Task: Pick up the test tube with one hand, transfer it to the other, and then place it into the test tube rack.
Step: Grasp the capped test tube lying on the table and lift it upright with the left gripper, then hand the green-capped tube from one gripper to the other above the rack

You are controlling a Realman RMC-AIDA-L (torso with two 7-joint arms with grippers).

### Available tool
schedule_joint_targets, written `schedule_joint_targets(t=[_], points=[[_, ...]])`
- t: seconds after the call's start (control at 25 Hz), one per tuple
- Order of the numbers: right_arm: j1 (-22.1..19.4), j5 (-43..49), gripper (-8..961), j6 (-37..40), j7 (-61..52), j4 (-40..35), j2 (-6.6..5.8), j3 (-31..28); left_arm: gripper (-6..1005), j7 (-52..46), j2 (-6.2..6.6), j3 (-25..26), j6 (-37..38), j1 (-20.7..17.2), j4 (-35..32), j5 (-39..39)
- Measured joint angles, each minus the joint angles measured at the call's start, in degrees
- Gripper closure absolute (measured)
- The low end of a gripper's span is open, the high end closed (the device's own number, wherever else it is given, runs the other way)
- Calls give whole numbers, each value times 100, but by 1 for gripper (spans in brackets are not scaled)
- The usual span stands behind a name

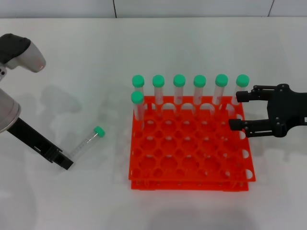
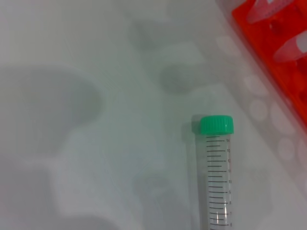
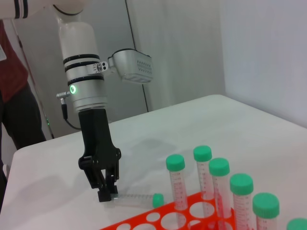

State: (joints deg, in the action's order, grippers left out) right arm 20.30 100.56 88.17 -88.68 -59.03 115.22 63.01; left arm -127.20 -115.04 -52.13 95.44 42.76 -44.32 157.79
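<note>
The test tube (image 1: 86,143) lies flat on the white table left of the rack, with its green cap pointing toward the rack. It also shows in the left wrist view (image 2: 216,177) and the right wrist view (image 3: 136,198). My left gripper (image 1: 64,162), with the green ring, is down at the table by the tube's closed end. In the right wrist view (image 3: 106,191) its fingers stand a little apart. My right gripper (image 1: 237,110) is open and empty, hovering at the right edge of the red-orange rack (image 1: 192,158).
Several other green-capped tubes (image 1: 199,88) stand upright in the rack's back row, with one more (image 1: 137,103) in the second row at the left. The rack's other holes are empty. The rack's corner shows in the left wrist view (image 2: 273,43).
</note>
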Motion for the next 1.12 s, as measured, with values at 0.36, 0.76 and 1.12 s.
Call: schedule_joint_targets(t=[0.36, 0.76, 1.12], points=[[1, -33, 203, -1, 7, 12, 0, -37, 808, 73, 99, 110, -6, -43, -202, -358], [-2, -198, 205, -42, 54, 38, -4, -86, 808, 708, 149, 1332, -53, -448, -1249, -1886], [-17, -306, 206, -25, 54, -8, -9, -241, 808, 1901, 103, 1463, -536, -682, -1066, -4135]])
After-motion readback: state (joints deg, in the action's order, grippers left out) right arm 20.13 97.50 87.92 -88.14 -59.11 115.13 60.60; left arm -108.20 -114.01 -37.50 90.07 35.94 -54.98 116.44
